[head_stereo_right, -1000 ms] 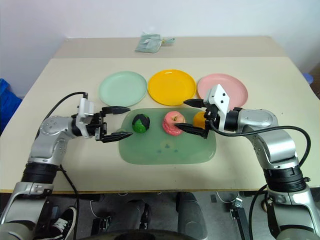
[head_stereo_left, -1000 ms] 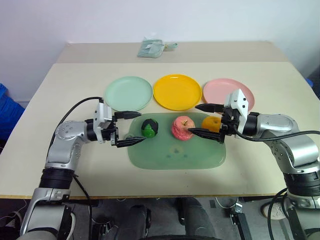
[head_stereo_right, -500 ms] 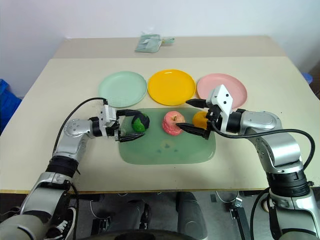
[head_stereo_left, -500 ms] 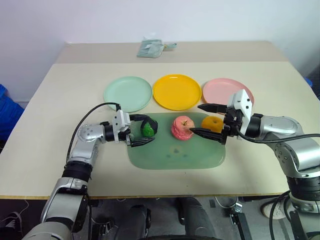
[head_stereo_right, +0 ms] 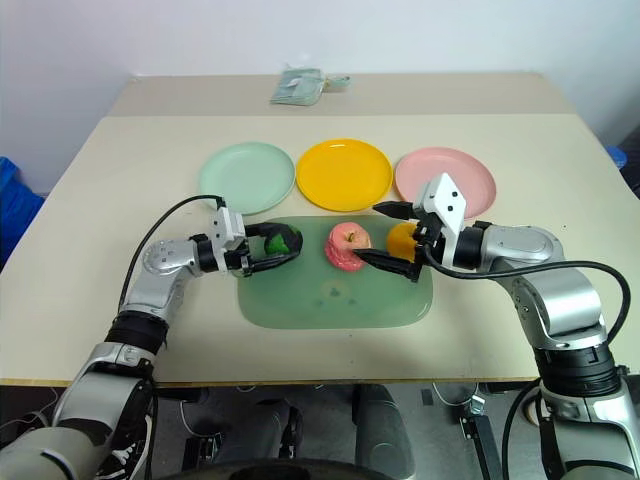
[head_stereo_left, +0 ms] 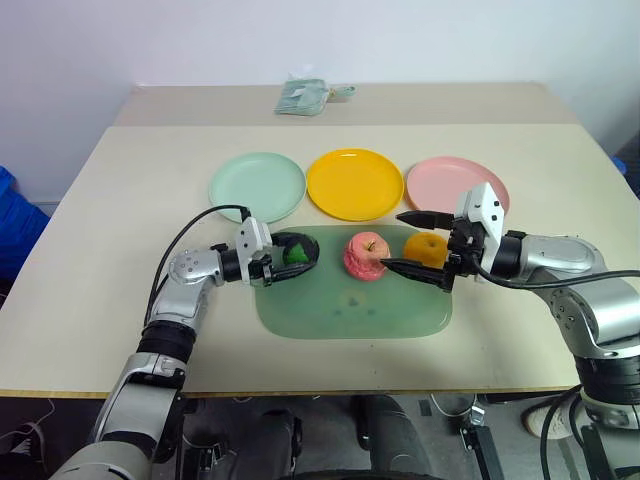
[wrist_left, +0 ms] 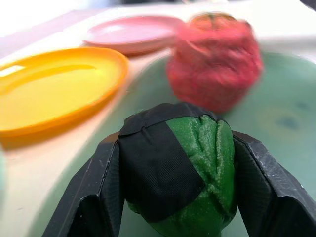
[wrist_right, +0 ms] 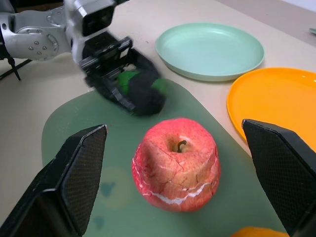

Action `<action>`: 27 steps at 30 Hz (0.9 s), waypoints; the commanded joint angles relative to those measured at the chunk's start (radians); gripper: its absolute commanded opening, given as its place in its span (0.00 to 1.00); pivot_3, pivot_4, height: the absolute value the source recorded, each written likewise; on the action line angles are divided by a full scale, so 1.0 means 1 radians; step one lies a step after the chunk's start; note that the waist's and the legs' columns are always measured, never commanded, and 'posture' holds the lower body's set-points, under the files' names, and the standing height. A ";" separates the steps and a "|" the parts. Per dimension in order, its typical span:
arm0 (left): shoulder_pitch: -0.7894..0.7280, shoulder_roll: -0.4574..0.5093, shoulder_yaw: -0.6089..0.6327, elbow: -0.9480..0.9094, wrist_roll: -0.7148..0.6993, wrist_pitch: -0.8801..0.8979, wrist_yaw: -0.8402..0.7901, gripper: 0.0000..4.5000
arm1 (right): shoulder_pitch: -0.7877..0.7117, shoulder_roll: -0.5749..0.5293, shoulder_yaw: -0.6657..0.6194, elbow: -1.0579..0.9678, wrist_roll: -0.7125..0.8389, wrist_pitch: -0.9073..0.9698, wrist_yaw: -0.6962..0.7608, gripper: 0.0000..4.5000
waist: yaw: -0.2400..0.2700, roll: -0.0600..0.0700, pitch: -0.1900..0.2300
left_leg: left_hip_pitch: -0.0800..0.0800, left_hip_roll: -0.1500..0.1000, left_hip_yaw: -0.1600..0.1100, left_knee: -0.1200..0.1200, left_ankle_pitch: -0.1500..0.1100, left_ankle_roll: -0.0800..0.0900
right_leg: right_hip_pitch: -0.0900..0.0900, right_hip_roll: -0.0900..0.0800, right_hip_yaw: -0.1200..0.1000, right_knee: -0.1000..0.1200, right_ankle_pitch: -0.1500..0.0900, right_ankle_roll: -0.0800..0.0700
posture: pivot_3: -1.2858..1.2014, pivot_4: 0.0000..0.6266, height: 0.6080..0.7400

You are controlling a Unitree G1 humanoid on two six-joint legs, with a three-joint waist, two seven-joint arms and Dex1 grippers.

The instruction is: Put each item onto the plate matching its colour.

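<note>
Table (head_stereo_left: 120, 190): beige top, spans most of the frame.
Plates: mint plate (head_stereo_left: 257, 186), yellow plate (head_stereo_left: 355, 183), pink plate (head_stereo_left: 450, 180), in a row at upper centre.
Cutting mat (head_stereo_left: 350, 305): translucent green, centre.
Folded cloth (head_stereo_left: 303, 96): top centre.

A pale beige table (head_stereo_left: 120, 250) with a smooth top fills the middle of the room, its front edge a thin darker strip. A second table (head_stereo_left: 450, 100) of the same colour stands pushed against its far side, a straight seam between them. On that far table lies a small crumpled grey-green cloth (head_stereo_left: 305, 95). Behind both rises a plain white wall (head_stereo_left: 300, 40), evenly lit, without harsh shadows. At the left edge sits something blue (head_stereo_left: 15, 225), partly cut off. Below the front edge the floor (head_stereo_left: 40, 420) is dark, with cables lying on it.
</note>
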 commanded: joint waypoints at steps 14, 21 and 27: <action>-0.262 -0.045 0.146 0.311 0.128 -0.052 0.633 0.63 | -0.168 0.162 0.051 0.037 -0.111 -0.051 -0.208 1.00 | 0.000 0.000 0.000 | -0.001 -0.002 0.000 -0.001 0.001 -0.002 | -0.001 -0.001 0.000 0.000 0.000 0.000 | 0.52 0.24 1.00; -0.275 -0.041 0.163 0.346 0.122 -0.061 0.651 0.91 | -0.143 0.137 0.047 0.027 -0.108 -0.051 -0.175 1.00 | -0.002 0.000 0.000 | -0.001 -0.003 0.000 -0.001 0.001 -0.001 | -0.001 -0.003 0.000 0.000 0.000 0.000 | 0.52 0.24 1.00; -0.250 -0.037 0.183 0.238 0.005 -0.054 0.424 0.99 | -0.122 0.073 0.021 0.045 -0.109 -0.031 -0.146 1.00 | -0.003 0.000 0.000 | -0.001 -0.003 0.000 -0.001 0.001 -0.001 | -0.001 -0.003 0.000 0.000 0.000 0.000 | 0.52 0.24 1.00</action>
